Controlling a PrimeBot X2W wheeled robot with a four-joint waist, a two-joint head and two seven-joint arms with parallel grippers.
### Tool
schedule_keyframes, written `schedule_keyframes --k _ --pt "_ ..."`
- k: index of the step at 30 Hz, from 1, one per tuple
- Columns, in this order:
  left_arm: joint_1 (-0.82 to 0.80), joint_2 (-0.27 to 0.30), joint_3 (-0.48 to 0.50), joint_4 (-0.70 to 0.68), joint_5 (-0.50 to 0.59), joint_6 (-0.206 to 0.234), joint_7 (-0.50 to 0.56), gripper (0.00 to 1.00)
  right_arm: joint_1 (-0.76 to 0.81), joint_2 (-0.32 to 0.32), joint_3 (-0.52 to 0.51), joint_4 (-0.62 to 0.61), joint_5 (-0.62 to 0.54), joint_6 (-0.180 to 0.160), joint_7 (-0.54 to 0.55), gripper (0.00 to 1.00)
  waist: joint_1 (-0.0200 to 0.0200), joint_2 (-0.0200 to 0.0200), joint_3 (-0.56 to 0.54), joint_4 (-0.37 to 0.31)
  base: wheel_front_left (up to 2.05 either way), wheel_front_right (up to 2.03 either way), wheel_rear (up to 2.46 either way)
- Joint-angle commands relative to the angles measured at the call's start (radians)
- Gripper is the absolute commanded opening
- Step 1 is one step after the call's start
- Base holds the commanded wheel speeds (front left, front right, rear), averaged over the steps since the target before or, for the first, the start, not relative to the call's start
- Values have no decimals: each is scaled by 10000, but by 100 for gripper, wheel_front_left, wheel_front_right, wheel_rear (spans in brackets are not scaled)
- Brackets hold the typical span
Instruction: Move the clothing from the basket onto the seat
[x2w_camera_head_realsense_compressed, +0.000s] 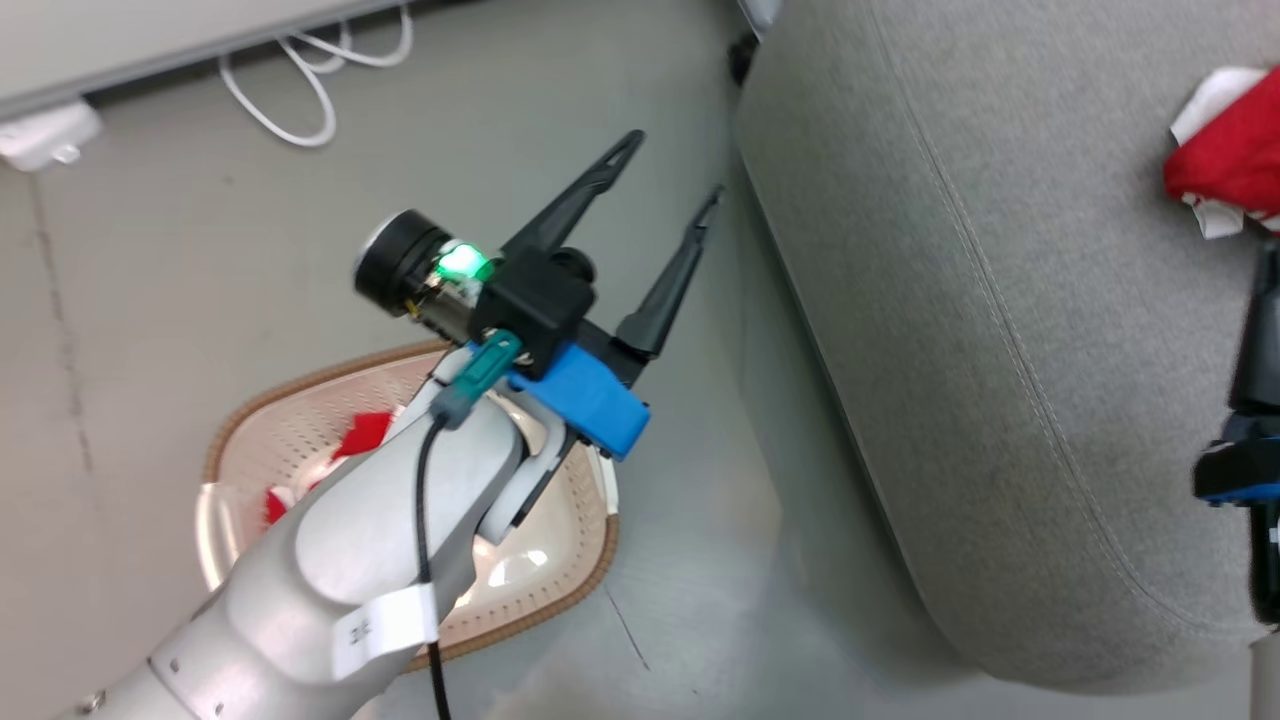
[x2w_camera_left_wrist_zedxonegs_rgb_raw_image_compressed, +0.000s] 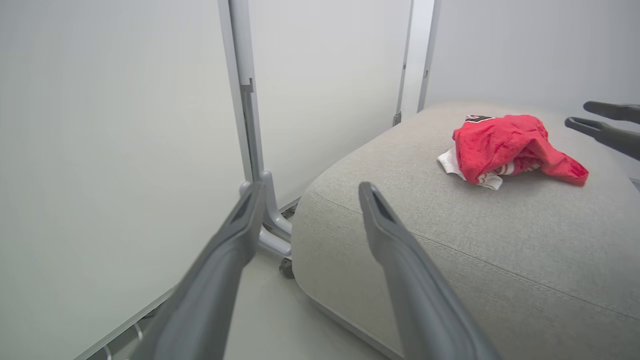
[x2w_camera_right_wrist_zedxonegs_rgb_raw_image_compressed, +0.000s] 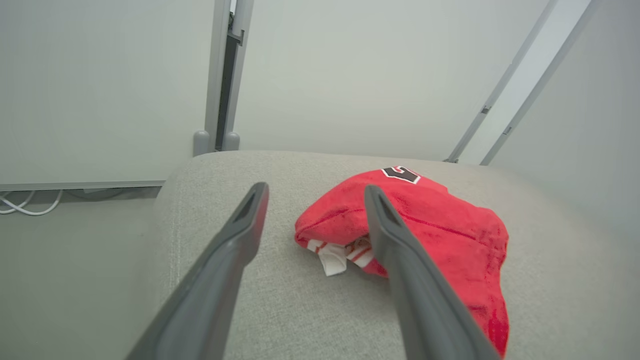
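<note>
One red garment (x2w_camera_right_wrist_zedxonegs_rgb_raw_image_compressed: 440, 225) of the clothing, with a black-and-white number mark (x2w_camera_right_wrist_zedxonegs_rgb_raw_image_compressed: 400, 174), lies crumpled on the grey seat (x2w_camera_right_wrist_zedxonegs_rgb_raw_image_compressed: 280, 300). My right gripper (x2w_camera_right_wrist_zedxonegs_rgb_raw_image_compressed: 316, 190) hovers over its near edge, open and holding nothing. The same garment (x2w_camera_left_wrist_zedxonegs_rgb_raw_image_compressed: 505, 147) lies on the seat (x2w_camera_left_wrist_zedxonegs_rgb_raw_image_compressed: 450, 235) in the left wrist view, with the right gripper's fingers (x2w_camera_left_wrist_zedxonegs_rgb_raw_image_compressed: 600, 131) beside it. More red clothing (x2w_camera_head_realsense_compressed: 365, 435) lies in the cream basket (x2w_camera_head_realsense_compressed: 590, 590) on the floor, partly hidden by my left forearm. My left gripper (x2w_camera_head_realsense_compressed: 675, 168) is open and empty above the floor, between the basket and the seat (x2w_camera_head_realsense_compressed: 1000, 300).
White cables (x2w_camera_head_realsense_compressed: 300, 90) and a white box (x2w_camera_head_realsense_compressed: 45, 135) lie on the floor by the wall panel at the back. A metal partition post foot (x2w_camera_left_wrist_zedxonegs_rgb_raw_image_compressed: 270, 220) stands close to the seat's corner. Grey floor separates the basket from the seat.
</note>
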Motion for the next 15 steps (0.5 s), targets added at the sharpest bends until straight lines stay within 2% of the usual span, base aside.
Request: schedule_keyframes --k 1,2,6,8,15 --pt "325 16 303 -122 120 87 -43 100 197 72 215 -130 86 1 -34 100 1 -1 -589 478 0 0 0" --pt "735 11 874 -309 353 121 -44 100 316 117 576 -314 134 1 -34 100 1 -1 -867 684 0 0 0" --pt "1606 -61 1983 -540 776 61 -47 100 465 178 1282 -598 233 1 -34 100 1 -1 -1393 1062 0 0 0" --pt "1828 -73 2247 -570 887 41 -46 100 493 197 1467 -654 255 1 -34 100 1 -1 -1511 1136 0 0 0" --pt "3401 -378 4103 -713 1542 -213 -46 100 757 328 2379 -963 357 1 -34 100 1 -1 -2355 1636 0 0 0"
